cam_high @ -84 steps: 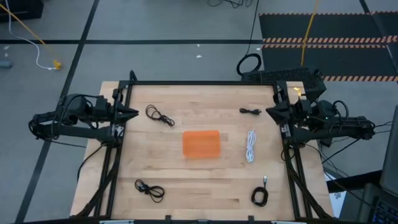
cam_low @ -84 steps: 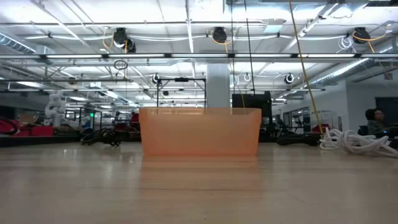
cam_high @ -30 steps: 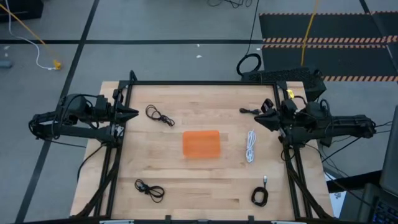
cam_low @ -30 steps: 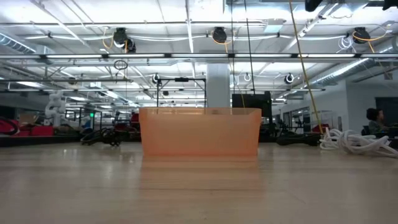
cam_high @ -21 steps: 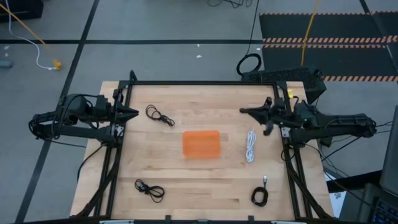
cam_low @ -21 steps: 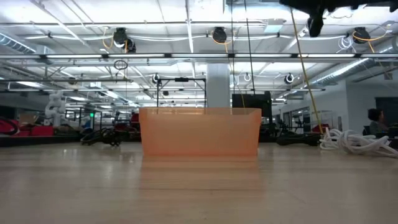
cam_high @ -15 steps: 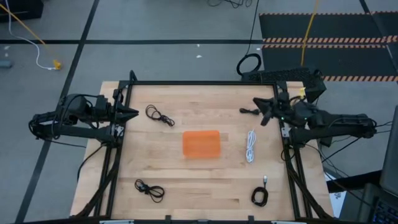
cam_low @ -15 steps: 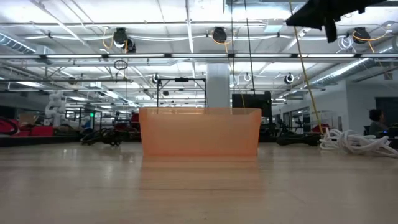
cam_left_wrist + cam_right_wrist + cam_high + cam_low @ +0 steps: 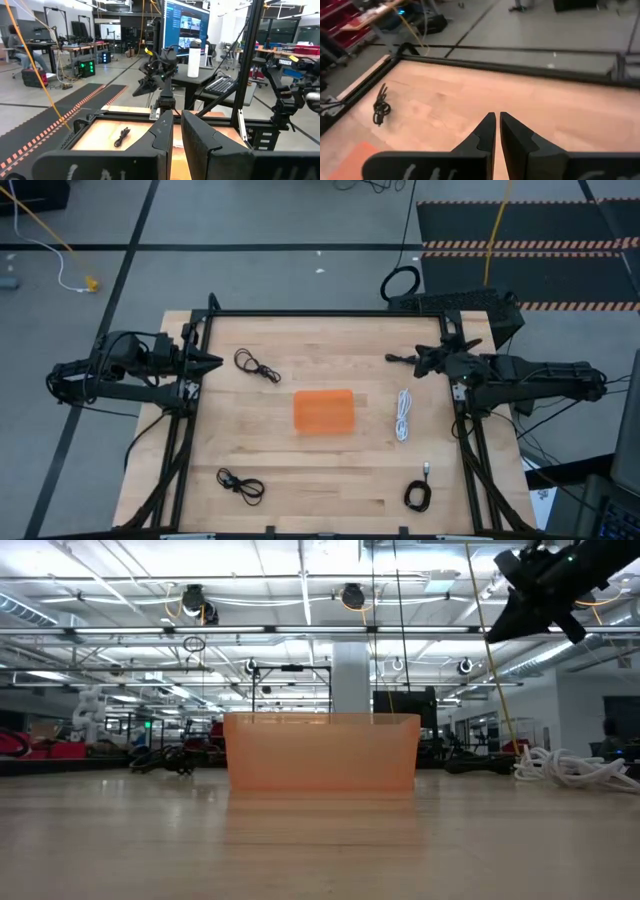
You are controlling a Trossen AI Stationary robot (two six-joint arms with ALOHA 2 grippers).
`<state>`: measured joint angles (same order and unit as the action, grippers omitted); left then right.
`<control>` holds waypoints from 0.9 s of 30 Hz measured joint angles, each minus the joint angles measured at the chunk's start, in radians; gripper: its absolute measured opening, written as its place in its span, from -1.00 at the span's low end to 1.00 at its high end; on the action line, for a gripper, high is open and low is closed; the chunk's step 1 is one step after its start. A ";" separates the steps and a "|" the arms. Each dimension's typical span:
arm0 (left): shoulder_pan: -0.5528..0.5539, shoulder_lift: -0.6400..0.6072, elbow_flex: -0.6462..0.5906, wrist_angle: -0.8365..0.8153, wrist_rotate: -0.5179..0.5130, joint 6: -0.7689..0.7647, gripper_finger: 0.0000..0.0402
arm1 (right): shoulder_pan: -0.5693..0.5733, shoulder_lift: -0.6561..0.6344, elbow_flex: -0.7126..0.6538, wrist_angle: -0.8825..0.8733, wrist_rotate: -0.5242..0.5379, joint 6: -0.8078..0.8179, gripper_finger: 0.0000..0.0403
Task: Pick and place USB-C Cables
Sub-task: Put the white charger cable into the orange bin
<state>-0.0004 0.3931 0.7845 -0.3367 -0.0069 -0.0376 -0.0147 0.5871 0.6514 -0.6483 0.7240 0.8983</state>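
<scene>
- Black and thin, four of the USB-C Cables lie in small loose coils on the table (image 9: 330, 470), and we count one white one (image 9: 403, 415) laid in a long narrow fold.
- Nearest our right gripper (image 9: 425, 360), just ahead of its tip, sits a small black cable (image 9: 402, 359); the white one lies below and to the side of it, beside the orange tray (image 9: 323, 411).
- Another black coil (image 9: 417, 494) rests well away from that gripper, at the table's near corner on its own side.
- Our right gripper's fingers (image 9: 487, 131) are together, a hairline gap between them, raised above the wood.
- Our left gripper (image 9: 212, 361) waits at the table's edge, fingers (image 9: 161, 131) together, with a black coil (image 9: 256, 366) just ahead and another (image 9: 240, 484) far off to its side.
- Pale butcher-block wood tops the table, framed in black rail.
- Beyond it we see grey floor, a striped mat (image 9: 530, 247) and a lit workshop.
</scene>
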 joint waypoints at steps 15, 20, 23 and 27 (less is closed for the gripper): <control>0.000 0.000 0.000 0.000 0.000 0.000 -0.79 | 0.021 0.195 0.000 -0.112 -0.261 0.410 -0.91; 0.000 0.000 0.000 0.000 0.000 0.000 -0.79 | 0.030 0.213 0.000 -0.111 -0.348 0.562 -0.91; 0.000 0.000 0.000 0.000 0.000 0.000 -0.79 | 0.030 0.225 0.000 -0.115 -0.415 0.627 -0.91; 0.000 0.000 0.000 0.000 0.000 0.000 -0.79 | 0.030 0.250 0.000 -0.151 -0.551 0.780 -0.91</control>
<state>-0.0006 0.3931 0.7845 -0.3367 -0.0067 -0.0376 0.0151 0.8370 0.6516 -0.7988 0.1732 1.6788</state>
